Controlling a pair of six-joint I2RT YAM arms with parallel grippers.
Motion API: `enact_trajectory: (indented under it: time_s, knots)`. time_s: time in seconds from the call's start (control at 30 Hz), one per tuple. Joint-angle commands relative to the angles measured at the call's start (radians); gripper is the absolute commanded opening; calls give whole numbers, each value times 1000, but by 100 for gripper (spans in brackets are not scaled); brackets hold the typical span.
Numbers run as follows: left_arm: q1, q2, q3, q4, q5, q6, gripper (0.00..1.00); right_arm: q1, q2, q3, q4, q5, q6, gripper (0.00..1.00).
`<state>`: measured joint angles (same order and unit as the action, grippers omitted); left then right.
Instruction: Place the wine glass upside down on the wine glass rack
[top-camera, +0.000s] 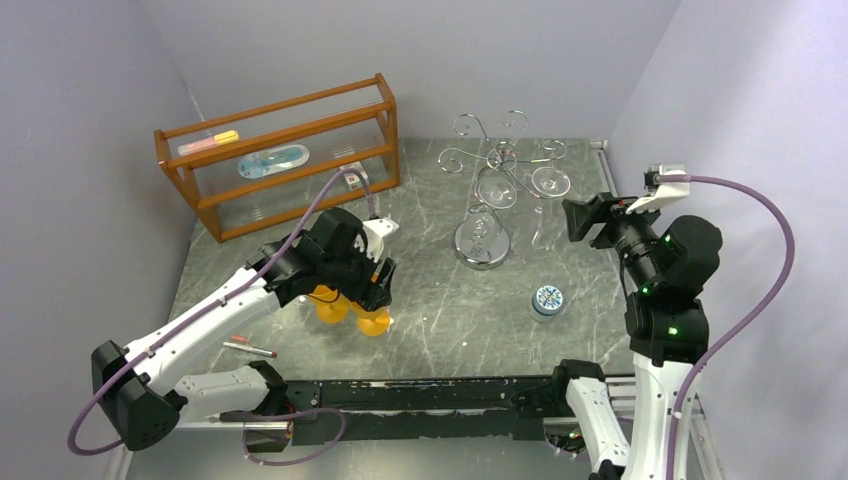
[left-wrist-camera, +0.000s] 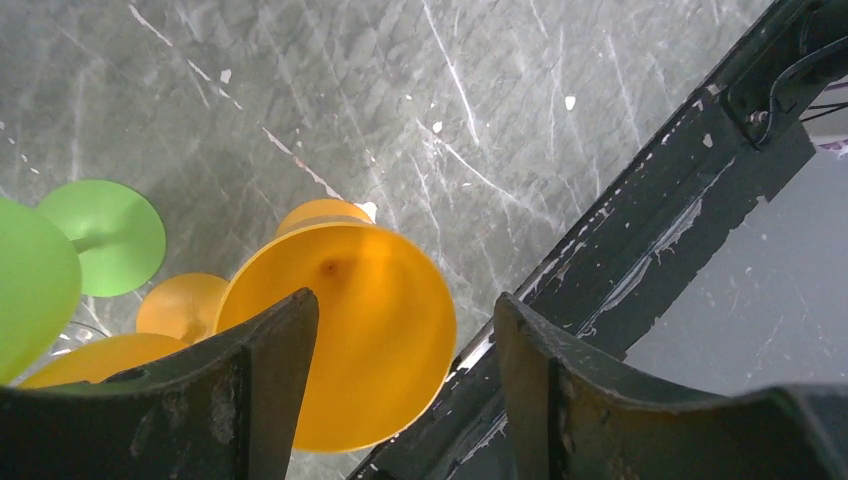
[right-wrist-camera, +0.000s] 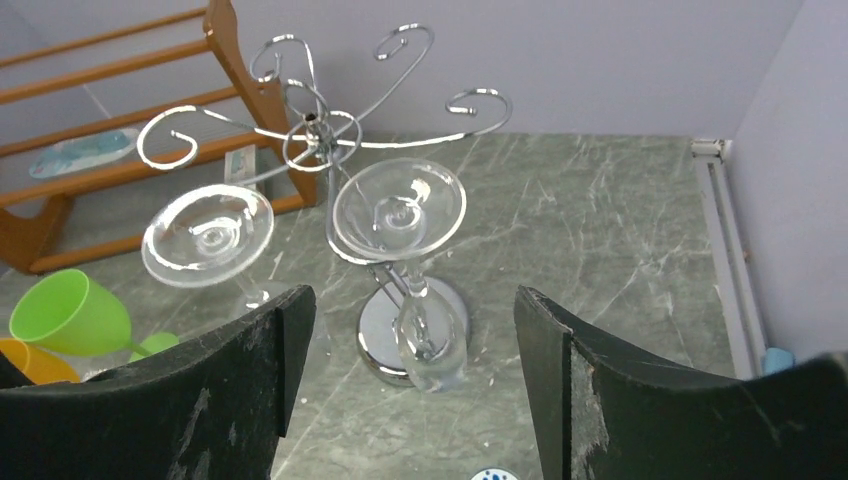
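The chrome wine glass rack (top-camera: 488, 160) stands at the back centre on its round base (top-camera: 481, 246). In the right wrist view two clear wine glasses hang upside down from the rack's (right-wrist-camera: 320, 135) scroll arms, one by its foot (right-wrist-camera: 399, 208) and one further left (right-wrist-camera: 208, 233). My right gripper (right-wrist-camera: 410, 390) is open and empty, a little back from them. My left gripper (left-wrist-camera: 402, 320) is open low over an orange wine glass (left-wrist-camera: 350, 330). The glass's mouth faces the camera and its rim lies between the fingers, clear of the right one. A second orange glass (left-wrist-camera: 180, 305) and a green one (left-wrist-camera: 100, 235) stand beside it.
An orange-brown wooden shelf (top-camera: 280, 150) stands at the back left. A small round blue-patterned tin (top-camera: 547, 300) sits near the right arm, and a red pen (top-camera: 250, 348) lies front left. A black rail (top-camera: 420, 395) runs along the front edge. Walls close in left, right and behind.
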<state>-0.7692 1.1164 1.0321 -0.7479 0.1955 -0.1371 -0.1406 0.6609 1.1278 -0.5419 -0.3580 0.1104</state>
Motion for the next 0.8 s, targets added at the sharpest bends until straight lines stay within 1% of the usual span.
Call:
enact_trajectory:
  time_s: [0.0,0.13,0.3,0.4,0.47,0.57,0.63,0.67,0.77]
  knots:
    - [-5,25,-13,-13,4,16,68,3,34,106,-143,28,7,76]
    - [-23,49,-26,-8,10,18,66,3,55,173,-190,43,16,76]
    - [-51,74,-23,-18,-19,8,63,3,24,183,-116,37,104,78]
    - [-63,94,-19,-27,-48,-3,53,3,13,191,-75,30,166,78]
    - [-73,108,-15,-33,-64,-3,38,3,12,202,-60,57,222,75]
    - [-87,108,-11,-31,-88,-8,21,3,26,227,-65,85,291,72]
    - [-91,103,3,-35,-89,-12,8,3,37,235,-65,75,324,71]
    - [-92,97,12,-38,-88,-12,5,3,40,235,-58,64,340,70]
    - [-93,66,69,-50,-85,-17,5,3,41,224,-11,31,396,70]
